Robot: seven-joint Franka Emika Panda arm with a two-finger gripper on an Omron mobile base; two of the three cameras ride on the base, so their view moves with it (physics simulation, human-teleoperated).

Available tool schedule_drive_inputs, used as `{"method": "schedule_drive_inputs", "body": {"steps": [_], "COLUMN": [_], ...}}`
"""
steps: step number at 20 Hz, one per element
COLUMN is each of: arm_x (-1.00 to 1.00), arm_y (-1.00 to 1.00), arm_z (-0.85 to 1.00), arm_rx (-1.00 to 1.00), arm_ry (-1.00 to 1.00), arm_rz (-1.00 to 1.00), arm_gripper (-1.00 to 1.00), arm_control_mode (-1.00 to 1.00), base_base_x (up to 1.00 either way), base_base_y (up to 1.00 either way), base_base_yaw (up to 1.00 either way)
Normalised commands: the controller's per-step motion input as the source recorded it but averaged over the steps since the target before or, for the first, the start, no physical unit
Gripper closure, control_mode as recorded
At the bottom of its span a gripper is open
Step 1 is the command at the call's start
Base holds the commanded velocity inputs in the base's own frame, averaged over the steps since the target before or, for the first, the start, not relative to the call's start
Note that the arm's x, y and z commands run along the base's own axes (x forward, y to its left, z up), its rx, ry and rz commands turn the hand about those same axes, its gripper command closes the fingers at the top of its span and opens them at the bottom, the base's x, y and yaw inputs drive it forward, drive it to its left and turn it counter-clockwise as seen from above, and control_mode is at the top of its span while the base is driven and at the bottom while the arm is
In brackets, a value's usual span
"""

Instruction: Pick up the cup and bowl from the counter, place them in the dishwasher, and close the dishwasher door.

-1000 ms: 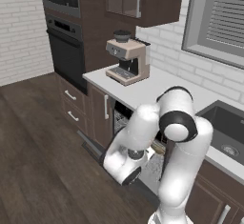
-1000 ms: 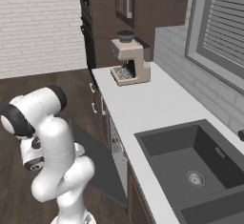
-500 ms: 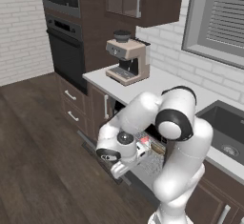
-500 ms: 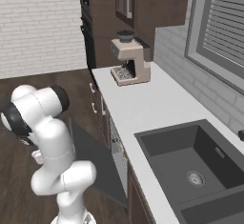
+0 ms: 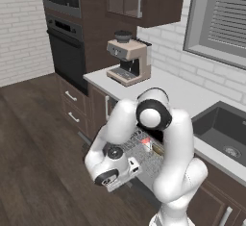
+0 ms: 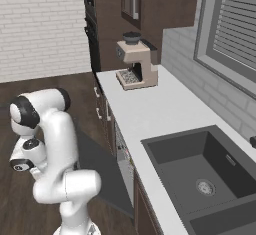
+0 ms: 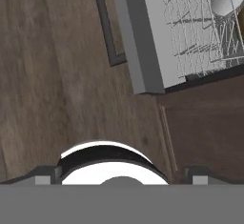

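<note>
The hand (image 7: 121, 175) hangs low over the wood floor (image 7: 57, 75) in front of the open dishwasher (image 5: 144, 153), its fingertips (image 7: 45, 174) spread wide with nothing between them. The door (image 6: 100, 166) lies dropped open, and the wire rack (image 7: 200, 23) stands out over it. The cup (image 5: 145, 143), red top showing, sits in the rack; in the hand view it sits at the rack's far corner. A brownish shape just beside it may be the bowl (image 5: 157, 149), though it is too small to be sure. On the surface (image 6: 160, 109) stands a coffee machine (image 6: 135, 66), away from the sink (image 6: 200, 164).
</note>
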Motion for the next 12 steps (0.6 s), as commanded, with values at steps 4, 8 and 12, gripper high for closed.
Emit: {"method": "schedule_drive_inputs", "body": {"steps": [4,8,12], "arm_x": [0.02,0.53,1.00], "arm_y": [0.99,0.86,0.55], "arm_z": [-0.13,-0.37,-0.78], "arm_rx": [-0.48,-0.48,-0.61], "arm_ry": [0.18,0.26,0.12], "arm_rz": [-0.08,-0.04,-0.09], "arm_gripper": [-1.00,-1.00,-1.00], "arm_control_mode": [-1.00,-1.00,-1.00], "base_base_x": [0.00,0.00,0.00], "base_base_y": [0.00,0.00,0.00], "base_base_yaw": [0.00,0.00,0.00]}}
